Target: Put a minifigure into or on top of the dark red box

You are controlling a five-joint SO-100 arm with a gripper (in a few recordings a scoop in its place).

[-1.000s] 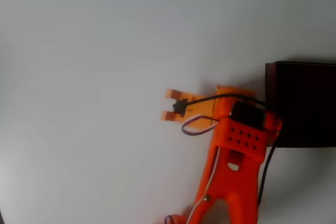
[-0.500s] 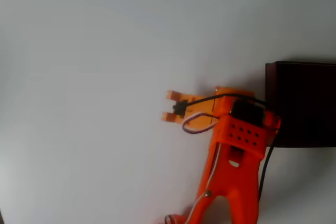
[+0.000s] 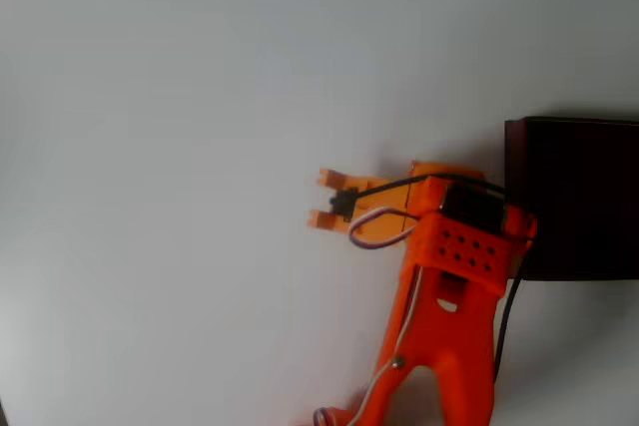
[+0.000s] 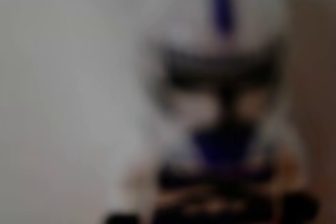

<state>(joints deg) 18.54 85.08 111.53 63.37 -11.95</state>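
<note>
Blurred white minifigure (image 4: 220, 98), blue-striped helmet, seemingly between the orange hand's (image 3: 321, 199) prongs.

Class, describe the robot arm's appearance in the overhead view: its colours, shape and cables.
The arm is bright orange plastic, with a paler orange forked camera mount. A housing with small round holes sits beside a black block. A black cable runs along the top, and thin white and coloured wires loop beside it.

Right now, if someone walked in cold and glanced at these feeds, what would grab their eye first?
The bright orange arm stands out against the white table in the overhead view, its gripper pointing straight down. The dark red box sits at the right edge, just beside the arm. In the wrist view a blurred white minifigure with blue marks looms very close to the camera.
</note>
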